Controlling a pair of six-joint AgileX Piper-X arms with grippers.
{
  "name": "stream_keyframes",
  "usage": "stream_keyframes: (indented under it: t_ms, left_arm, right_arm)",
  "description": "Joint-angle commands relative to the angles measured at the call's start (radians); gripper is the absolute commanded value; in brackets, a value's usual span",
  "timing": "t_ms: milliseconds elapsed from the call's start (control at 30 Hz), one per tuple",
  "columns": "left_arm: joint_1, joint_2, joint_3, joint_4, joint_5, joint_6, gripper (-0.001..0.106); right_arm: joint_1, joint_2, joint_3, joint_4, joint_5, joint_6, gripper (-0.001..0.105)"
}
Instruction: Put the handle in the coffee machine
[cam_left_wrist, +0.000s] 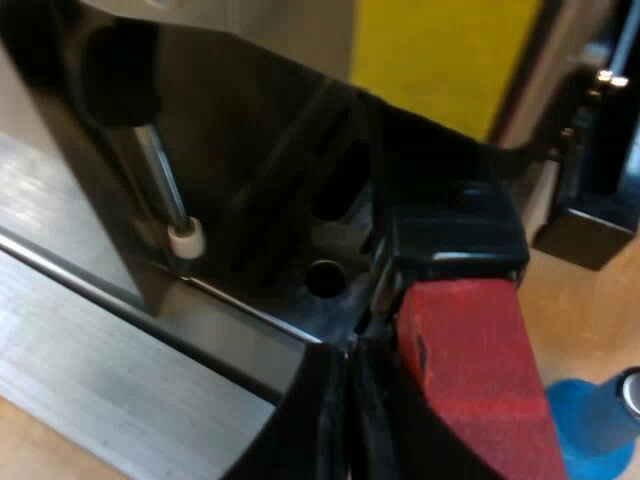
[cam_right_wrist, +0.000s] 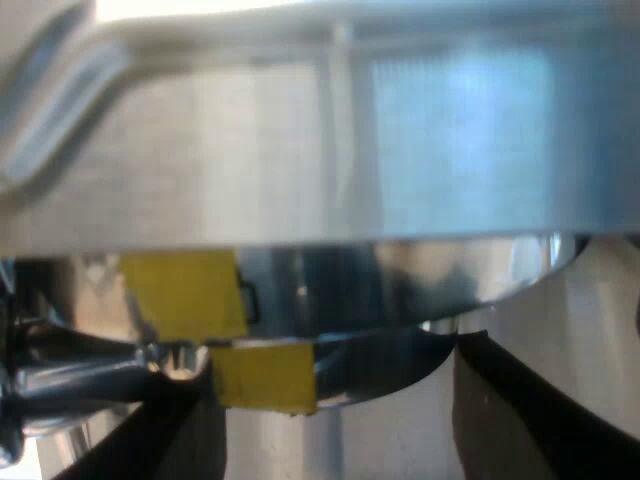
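- Handle (cam_left_wrist: 455, 235) — its red end (cam_left_wrist: 470, 370) is clamped in the left gripper (cam_left_wrist: 430, 400), and the dark part runs toward twelve o'clock under the machine (cam_left_wrist: 250, 150); I cannot tell whether it is locked in.
- Wand (cam_left_wrist: 185, 240), white-tipped, hangs at nine o'clock from the handle, over the ribbed metal tray (cam_left_wrist: 100, 370).
- Blue tamper (cam_left_wrist: 600, 410) on the wooden table (cam_left_wrist: 590, 310), four o'clock from the red end; yellow panel (cam_left_wrist: 440, 60) beyond.
- Right wrist view: right gripper (cam_right_wrist: 340, 440) spread wide, holding nothing — close against the machine's bright metal.
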Motion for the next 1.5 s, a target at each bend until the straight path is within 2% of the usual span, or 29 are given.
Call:
stream_keyframes:
  t_ms: [33, 167, 333, 533, 767, 967, 1267, 1400, 1500]
  left_arm:
    - [-0.003, -0.012, -0.001, 0.026, 0.034, 0.009, 0.0]
    - [-0.032, -0.012, 0.008, 0.04, 0.03, 0.012, 0.0]
    - [-0.115, -0.012, 0.016, 0.055, 0.026, 0.012, 0.0]
    - [-0.18, -0.012, 0.016, 0.077, 0.023, 0.012, 0.0]
    - [-0.206, -0.012, 0.016, 0.079, 0.048, -0.019, 0.0]
    - [-0.205, -0.012, 0.016, 0.081, 0.089, -0.034, 0.0]
    - [-0.205, -0.012, 0.016, 0.094, 0.112, -0.034, 0.0]
    - [-0.205, -0.012, 0.016, 0.094, 0.112, -0.034, 0.0]
    - [-0.205, -0.012, 0.016, 0.094, 0.112, -0.034, 0.0]
  right_arm:
    - [-0.004, -0.024, -0.015, -0.098, 0.001, 0.003, 0.052]
    - [-0.004, -0.024, -0.015, -0.098, 0.001, 0.003, 0.052]
    - [-0.004, -0.024, -0.015, -0.098, 0.001, -0.067, 0.052]
    - [-0.004, -0.024, -0.015, -0.098, 0.007, -0.086, 0.052]
    - [0.0, -0.024, -0.015, -0.098, 0.034, -0.091, 0.052]
    - [0.012, -0.03, -0.015, -0.092, 0.119, -0.152, 0.052]
    - [0.014, -0.091, -0.006, 0.132, 0.123, -0.114, 0.052]
    - [0.014, -0.153, 0.041, 0.255, 0.115, -0.047, 0.052]
    - [0.014, -0.204, 0.099, 0.308, 0.115, -0.033, 0.052]
